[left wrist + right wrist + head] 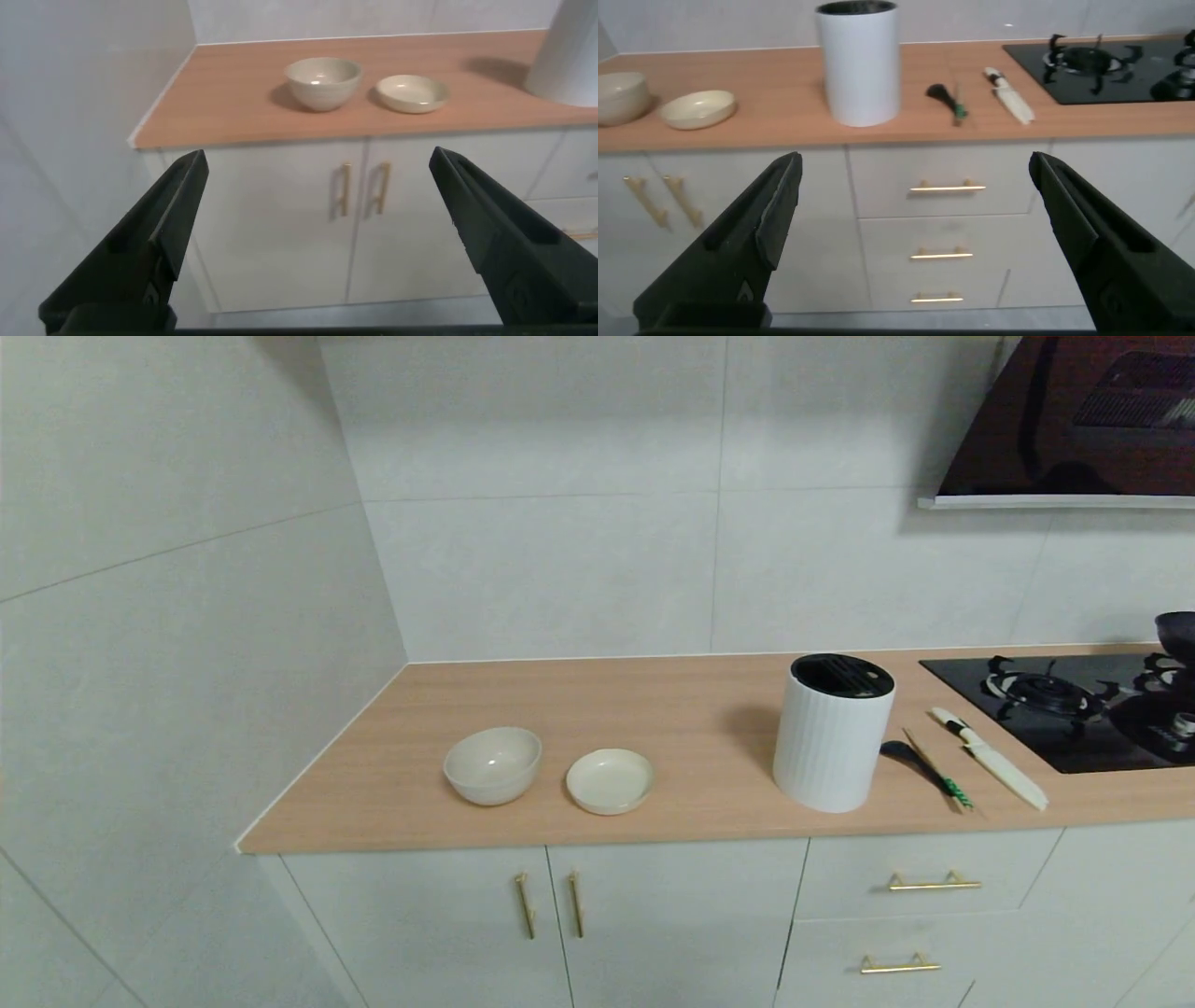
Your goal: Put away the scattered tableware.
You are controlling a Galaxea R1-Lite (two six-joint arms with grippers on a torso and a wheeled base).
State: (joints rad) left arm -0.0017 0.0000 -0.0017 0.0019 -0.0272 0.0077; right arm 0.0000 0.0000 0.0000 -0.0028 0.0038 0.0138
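Left gripper [318,161] and right gripper [915,163] hung wide open, empty, facing the counter [653,700]. On it sat bowl [492,764], dish [610,780], holder [831,733], spoon [920,761], knife [990,770].

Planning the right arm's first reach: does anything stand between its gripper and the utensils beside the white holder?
Nothing on the counter does: the dark spoon and knife lie in the open beside the white holder. The right gripper, open, is level with the drawers, so the counter edge lies between.
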